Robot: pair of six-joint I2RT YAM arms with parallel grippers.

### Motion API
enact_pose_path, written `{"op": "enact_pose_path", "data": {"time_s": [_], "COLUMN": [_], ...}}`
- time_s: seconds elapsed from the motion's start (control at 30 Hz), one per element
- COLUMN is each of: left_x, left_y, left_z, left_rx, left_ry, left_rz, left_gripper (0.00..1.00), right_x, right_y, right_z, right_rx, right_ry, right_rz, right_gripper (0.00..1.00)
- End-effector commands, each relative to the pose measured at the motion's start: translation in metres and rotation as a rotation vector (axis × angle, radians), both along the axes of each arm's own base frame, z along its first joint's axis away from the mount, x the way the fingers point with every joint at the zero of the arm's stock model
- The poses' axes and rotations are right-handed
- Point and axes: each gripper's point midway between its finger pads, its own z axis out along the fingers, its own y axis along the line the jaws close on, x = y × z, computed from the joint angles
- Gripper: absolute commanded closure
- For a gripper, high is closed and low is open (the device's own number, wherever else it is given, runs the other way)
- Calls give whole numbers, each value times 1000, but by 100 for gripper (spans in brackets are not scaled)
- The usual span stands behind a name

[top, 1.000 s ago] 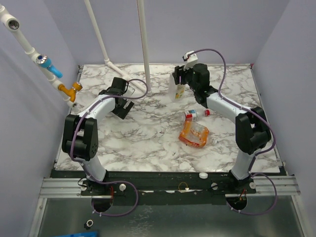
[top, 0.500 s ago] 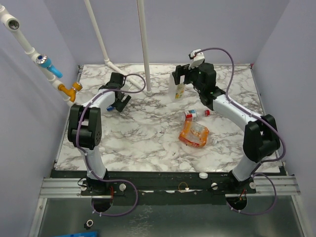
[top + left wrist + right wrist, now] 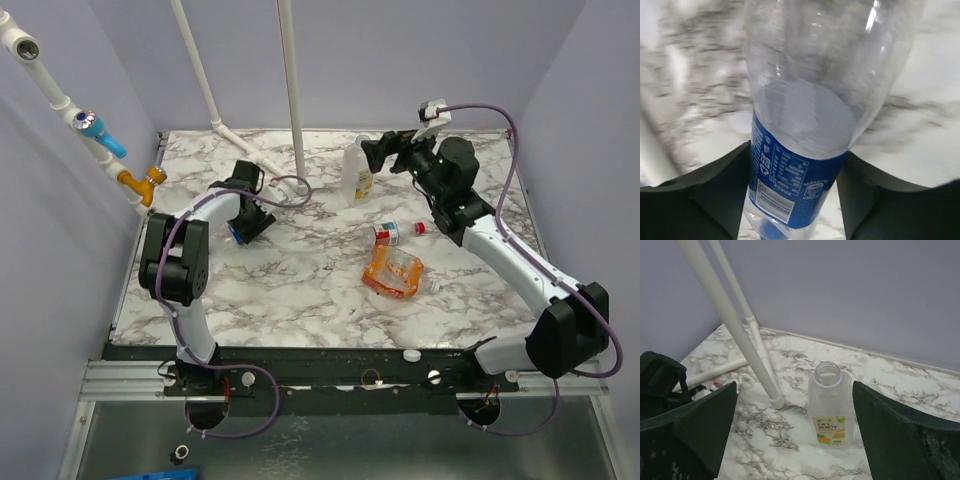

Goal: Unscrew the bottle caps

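Room: I see plain lilac walls and white pipes.
Surface: marble table.
Right gripper: fingers wide apart, empty; the uncapped tall bottle stands beyond.
Left gripper: fingers press both sides of the blue-label bottle, at table's left.

The left arm and right arm have white links and bulky black joints. A thin purple cable runs along each. A small white block, perhaps a camera, sits at upper right.
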Motion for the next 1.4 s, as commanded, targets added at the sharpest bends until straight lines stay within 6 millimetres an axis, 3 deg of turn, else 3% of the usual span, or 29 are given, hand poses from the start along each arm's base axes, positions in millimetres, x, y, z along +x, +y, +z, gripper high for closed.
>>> {"op": "enact_pose_path", "data": {"time_s": [0.0, 0.17, 0.27, 0.53, 0.77, 0.87, 0.9, 1.0, 1.2, 1.37], "left_x": [-91, -165, -187, -193, -179, -175, -173, -167, -161, -149], "left_y": [-70, -108, -121, -139, -161, -174, -178, -191, -204, -205], "left_z": [4, 9, 11, 15, 7, 9, 10, 17, 46, 92], "left_rx": [-174, -144, -67, 74, 235, 263, 268, 249, 128, 42], "left_ry": [224, 255, 239, 143, -113, -194, -220, -293, -352, -421], "left_rz": [-320, -697, -907, -1319, -1777, -1900, -1920, -1927, -1716, -1462], "left_gripper": [42, 46, 45, 44, 42, 35, 31, 2, 1, 1], "right_x": [-19, -28, -30, -34, -40, -43, -44, -44, -44, -43], "right_y": [7, 7, 7, 6, 3, 3, 2, 4, 4, 6], "right_z": [0, -4, -9, -23, -32, -35, -35, -37, -41, -41], "right_rx": [30, 39, 39, 35, 42, 43, 44, 49, 47, 50], "right_ry": [32, 50, 65, 103, 140, 148, 153, 165, 177, 179], "right_rz": [63, 83, 84, 86, 83, 86, 85, 92, 90, 96], "right_gripper": [0, 1, 1, 1, 0, 0, 0, 0, 0, 0]}}
